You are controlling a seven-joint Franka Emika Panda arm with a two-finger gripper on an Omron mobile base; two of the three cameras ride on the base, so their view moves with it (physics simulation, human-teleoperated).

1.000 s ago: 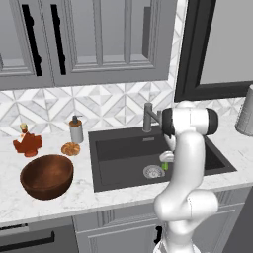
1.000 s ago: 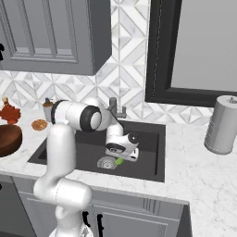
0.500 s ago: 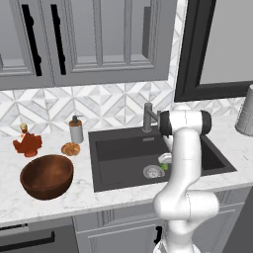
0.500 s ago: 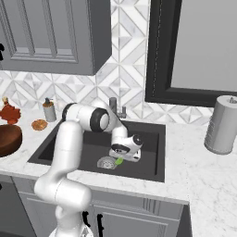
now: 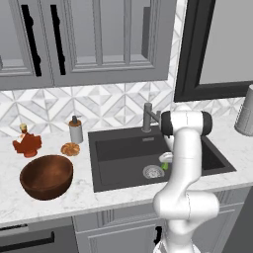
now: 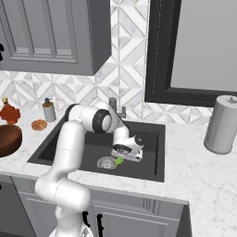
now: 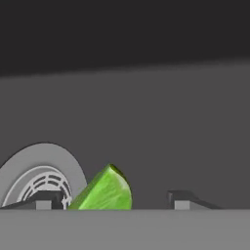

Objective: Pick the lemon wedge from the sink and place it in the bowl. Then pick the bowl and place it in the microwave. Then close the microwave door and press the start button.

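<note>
We are on the first pick: our gripper [image 7: 112,201] brackets the tiny bright green lemon wedge [image 7: 105,192], jaws apart, nothing clamped; next, we should close firmly.

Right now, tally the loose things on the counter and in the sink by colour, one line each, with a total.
Reddish-brown: 2, the bowl and the leafy ornament
Orange-brown: 1, the pastry
Grey: 2, the soap dispenser and the canister
Green: 1, the lemon wedge in the sink
Total: 6
</note>
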